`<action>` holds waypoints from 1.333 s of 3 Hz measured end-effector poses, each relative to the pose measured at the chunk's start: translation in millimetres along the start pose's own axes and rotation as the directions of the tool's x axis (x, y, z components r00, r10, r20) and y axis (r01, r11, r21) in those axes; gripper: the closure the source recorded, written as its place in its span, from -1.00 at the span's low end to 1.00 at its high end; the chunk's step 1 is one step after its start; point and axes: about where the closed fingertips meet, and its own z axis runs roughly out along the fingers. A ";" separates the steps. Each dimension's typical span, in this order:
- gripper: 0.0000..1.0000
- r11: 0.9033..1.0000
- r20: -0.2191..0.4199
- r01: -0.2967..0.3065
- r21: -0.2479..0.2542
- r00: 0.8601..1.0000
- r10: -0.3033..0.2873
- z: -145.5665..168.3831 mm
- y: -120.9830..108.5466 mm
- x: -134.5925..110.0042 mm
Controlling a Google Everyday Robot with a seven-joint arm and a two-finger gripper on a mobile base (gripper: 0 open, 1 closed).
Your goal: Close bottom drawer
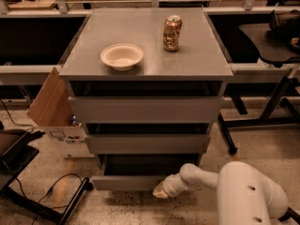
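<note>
The bottom drawer point(126, 182) is the lowest of three grey drawers in the cabinet. It stands pulled out a little, with a dark strip of its tray point(145, 165) showing behind the flat front. My gripper point(161, 190) is at the end of the white arm point(201, 177), low near the floor. It rests against the right part of the drawer's front. The middle drawer point(146, 143) and the top drawer point(145, 109) sit above it.
A cream bowl point(122, 56) and a drink can point(172, 33) stand on the cabinet top point(197, 55). A cardboard box point(56, 111) leans at the cabinet's left. A black stand and cable point(42, 196) lie on the floor at left. A desk leg point(229, 135) stands to the right.
</note>
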 end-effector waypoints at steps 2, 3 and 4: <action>1.00 0.999 -0.032 -0.026 0.039 0.999 0.027 4.0 -40.4 1.3; 1.00 0.997 -0.038 -0.041 0.068 0.998 0.044 1.5 -60.4 3.2; 1.00 0.991 -0.043 -0.063 0.120 0.997 0.068 -5.9 -90.3 5.7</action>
